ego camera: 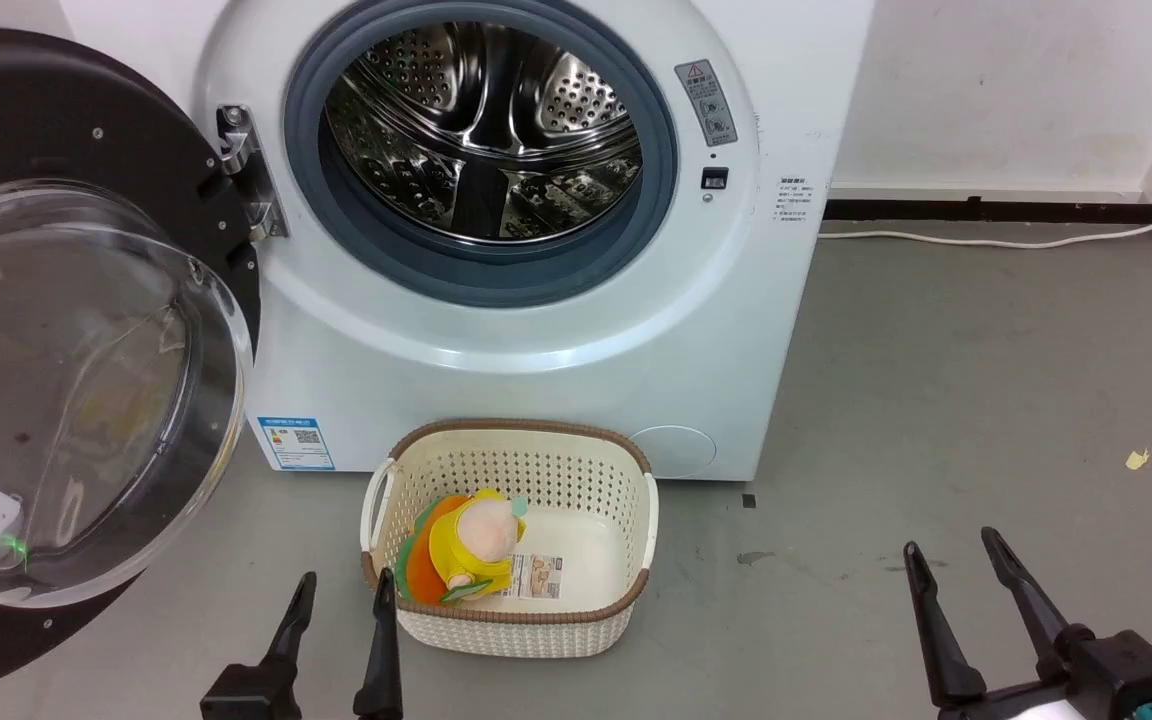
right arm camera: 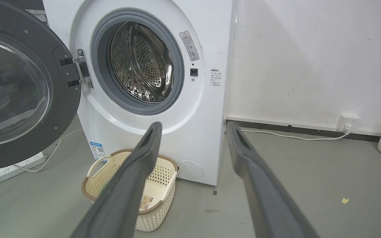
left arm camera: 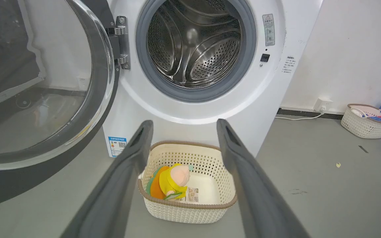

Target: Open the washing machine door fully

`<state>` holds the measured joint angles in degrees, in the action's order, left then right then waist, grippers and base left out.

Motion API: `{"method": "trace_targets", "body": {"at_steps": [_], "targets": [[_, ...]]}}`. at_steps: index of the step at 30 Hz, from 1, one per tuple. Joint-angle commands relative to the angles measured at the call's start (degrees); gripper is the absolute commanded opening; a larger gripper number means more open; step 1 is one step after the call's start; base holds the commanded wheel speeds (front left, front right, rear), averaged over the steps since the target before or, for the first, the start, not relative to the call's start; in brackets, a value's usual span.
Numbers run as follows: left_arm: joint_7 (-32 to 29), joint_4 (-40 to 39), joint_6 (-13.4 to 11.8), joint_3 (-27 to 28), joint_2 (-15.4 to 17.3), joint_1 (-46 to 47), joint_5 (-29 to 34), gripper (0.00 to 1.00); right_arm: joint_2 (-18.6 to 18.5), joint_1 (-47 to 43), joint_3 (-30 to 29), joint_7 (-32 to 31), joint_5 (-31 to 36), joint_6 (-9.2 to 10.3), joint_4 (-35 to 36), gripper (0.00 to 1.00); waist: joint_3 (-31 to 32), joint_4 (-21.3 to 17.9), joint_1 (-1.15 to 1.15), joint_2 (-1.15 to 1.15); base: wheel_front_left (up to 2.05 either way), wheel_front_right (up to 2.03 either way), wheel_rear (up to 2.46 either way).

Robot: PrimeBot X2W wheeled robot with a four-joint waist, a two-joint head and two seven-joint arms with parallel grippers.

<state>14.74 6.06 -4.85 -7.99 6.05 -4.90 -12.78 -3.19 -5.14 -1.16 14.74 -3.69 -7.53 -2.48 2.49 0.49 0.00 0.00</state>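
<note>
The washing machine door (ego camera: 76,390) is hanging wide open on its hinge (ego camera: 241,170) at the left edge of the washing machine (ego camera: 556,380). It is showing its inner face and glass bowl, and the steel drum (ego camera: 481,120) is lying fully exposed. In the right wrist view the door is swung well out from the machine's front, so the job is looking nearly or wholly done.

The left gripper (ego camera: 344,585) and the right gripper (ego camera: 950,545) are both hovering low over the floor with their jaws apart and gripping nothing. The left one is sitting just beside a cream laundry basket (ego camera: 516,625), which is holding a yellow plush toy (ego camera: 476,545) and standing against the machine's front bottom edge.

If any swing is remaining, the left gripper is looking best placed for it. It should be pressing on the black rim near the free edge, not on the glass. It should be following the arc around the hinge, easing off once the hinge is resisting, and rising clear of the basket first. A white power strip (right arm camera: 15,165) is lying on the floor under the door, so a gentle finish is mattering.
</note>
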Motion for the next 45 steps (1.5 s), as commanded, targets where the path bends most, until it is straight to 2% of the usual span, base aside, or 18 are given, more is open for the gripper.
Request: {"method": "trace_targets", "body": {"at_steps": [1, 25, 26, 45], "targets": [[0.25, 0.58, 0.40, 0.45, -0.32, -0.98, 0.59, 1.00, 0.30, -0.50, 0.04, 0.26, -0.27, 0.04, -0.34, 1.00, 0.06, 0.17, 0.00, 0.00, 0.00, 0.00, 0.00], [0.26, 0.71, 2.92, 3.26, -2.74, 0.30, 3.80, 1.00, 0.31, -0.19, 0.00, 0.26, -0.97, 0.04, -1.35, 1.00, -0.25, 1.29, 0.00, 0.00, 0.00, 0.00, 0.00], [0.00, 0.89, 3.09, 3.22, -2.87, -0.04, 3.57, 0.00, 0.02, -0.10, -0.07, 0.00, -0.87, 0.00, -1.15, 0.00, -0.33, 1.33, 0.01, 0.00, 0.00, 0.00, 0.00], [-1.80, 0.21, 3.27, 3.71, -3.04, 0.54, 4.64, 0.00, 0.05, 0.51, 0.07, -1.76, -0.32, 0.01, -0.70, 0.00, -0.61, 1.11, 0.01, 0.00, 0.00, 0.00, 0.00]]}}
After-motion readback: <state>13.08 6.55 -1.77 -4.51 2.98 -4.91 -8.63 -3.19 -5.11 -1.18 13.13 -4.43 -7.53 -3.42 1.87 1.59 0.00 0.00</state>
